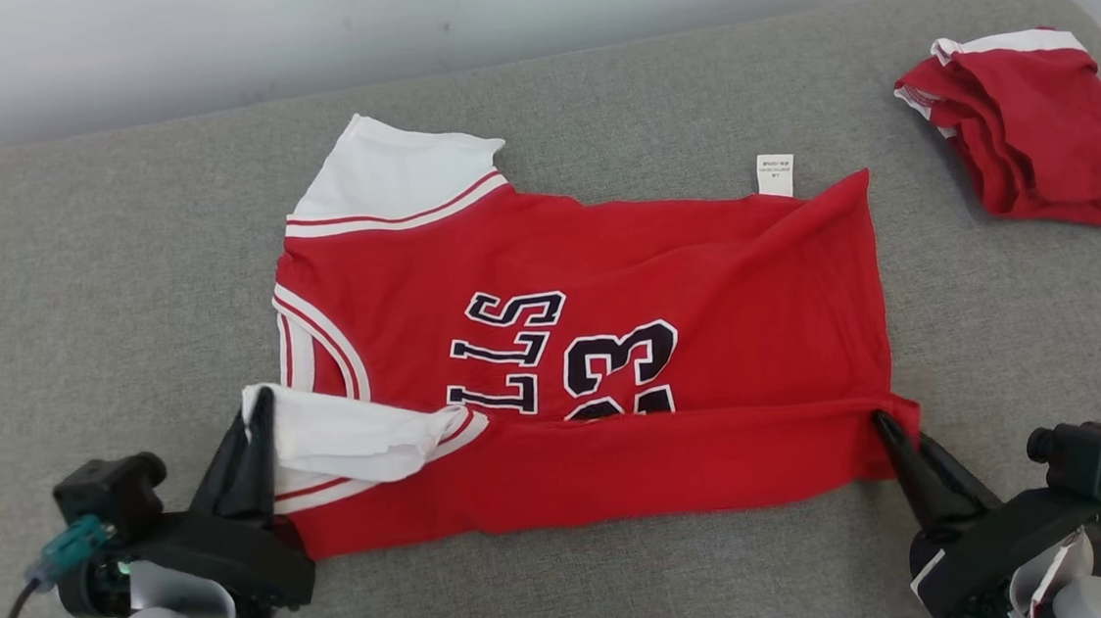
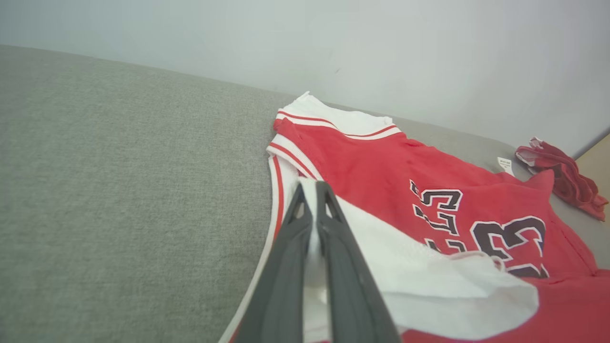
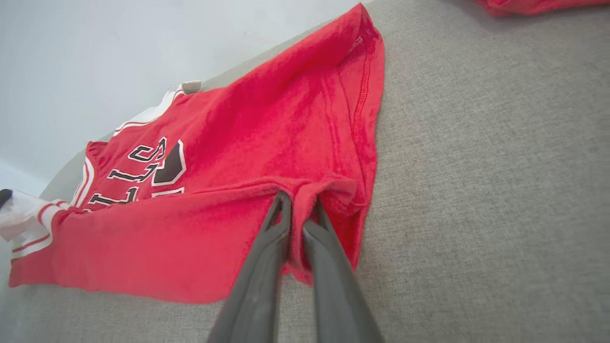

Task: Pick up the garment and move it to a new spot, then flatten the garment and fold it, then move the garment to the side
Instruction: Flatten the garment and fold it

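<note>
The garment [image 1: 686, 279] is a red jersey with white sleeves and dark lettering, spread across the grey surface, its near edge folded over toward the middle. My left gripper [image 1: 259, 410] is shut on the white sleeve [image 2: 410, 281] at the near left corner. My right gripper [image 1: 886, 425] is shut on the red hem [image 3: 333, 190] at the near right corner. Cloth is pinched between the fingers [image 2: 333, 247] in the left wrist view and between the fingers [image 3: 274, 238] in the right wrist view. A white label [image 1: 776, 174] sticks out at the far edge.
A second red and white garment [image 1: 1037, 128] lies crumpled at the far right of the grey padded surface [image 1: 97, 286]. A pale wall runs behind the surface. Bare grey padding spreads left of the jersey and along the near edge.
</note>
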Robot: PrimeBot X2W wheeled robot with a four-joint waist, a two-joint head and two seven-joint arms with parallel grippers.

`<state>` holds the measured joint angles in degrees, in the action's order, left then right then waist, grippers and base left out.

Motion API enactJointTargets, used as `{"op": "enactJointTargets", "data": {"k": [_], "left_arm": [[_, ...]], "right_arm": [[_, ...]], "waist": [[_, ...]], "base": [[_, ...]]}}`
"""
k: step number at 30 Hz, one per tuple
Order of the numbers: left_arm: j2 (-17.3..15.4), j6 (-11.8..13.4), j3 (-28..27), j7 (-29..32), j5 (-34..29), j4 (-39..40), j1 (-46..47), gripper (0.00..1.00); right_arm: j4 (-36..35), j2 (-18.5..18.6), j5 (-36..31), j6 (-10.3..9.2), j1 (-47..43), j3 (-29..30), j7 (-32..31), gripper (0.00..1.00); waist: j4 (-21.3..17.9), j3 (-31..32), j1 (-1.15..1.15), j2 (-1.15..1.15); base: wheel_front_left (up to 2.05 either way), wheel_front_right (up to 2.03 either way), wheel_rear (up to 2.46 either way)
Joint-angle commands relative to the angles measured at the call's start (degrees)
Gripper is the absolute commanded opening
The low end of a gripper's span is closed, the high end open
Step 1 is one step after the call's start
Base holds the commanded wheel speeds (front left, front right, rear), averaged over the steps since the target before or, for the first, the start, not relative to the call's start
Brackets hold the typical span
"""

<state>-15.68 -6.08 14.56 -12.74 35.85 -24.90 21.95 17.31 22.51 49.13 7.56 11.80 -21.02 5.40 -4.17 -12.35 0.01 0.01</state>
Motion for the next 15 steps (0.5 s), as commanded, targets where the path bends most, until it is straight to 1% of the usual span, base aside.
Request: {"op": "enactJointTargets", "data": {"k": [1,5,8,10,15], "left_arm": [[0.12,-0.3,0.57,-0.53,-0.42,-1.5,0.37,1.0],[0.73,-0.88,1.46,-2.08,-1.77,-4.18,-0.04,1.0],[0.86,-1.06,-0.49,-2.38,-1.1,-2.65,-2.97,1.0],[0.74,-1.18,-1.78,-2.37,-1.77,-0.51,-5.49,1.0],[0.35,-1.29,-1.93,-2.36,-3.53,1.04,-11.55,1.0]], "right_arm": [[0.61,0.04,-1.15,-0.14,-0.07,-0.43,0.93,1.0],[2.11,1.29,-3.28,-0.14,-2.03,-1.64,4.31,1.0],[1.85,2.11,-4.31,-0.14,-4.31,-1.59,5.39,1.0],[1.63,2.66,-5.29,-0.14,-6.12,-1.12,5.93,1.0],[2.58,1.44,-7.12,-0.14,-8.12,0.31,6.23,1.0]], "waist": [[0.14,0.42,-0.01,-0.01],[0.88,2.67,-0.01,-0.01],[1.22,4.1,-0.01,-0.01],[1.53,4.69,-0.01,-0.01],[1.87,5.3,-0.01,-0.01]], "base": [[0.0,0.0,0.0],[0.0,0.0,0.0],[0.0,0.0,0.0],[0.0,0.0,0.0],[0.0,0.0,0.0]]}}
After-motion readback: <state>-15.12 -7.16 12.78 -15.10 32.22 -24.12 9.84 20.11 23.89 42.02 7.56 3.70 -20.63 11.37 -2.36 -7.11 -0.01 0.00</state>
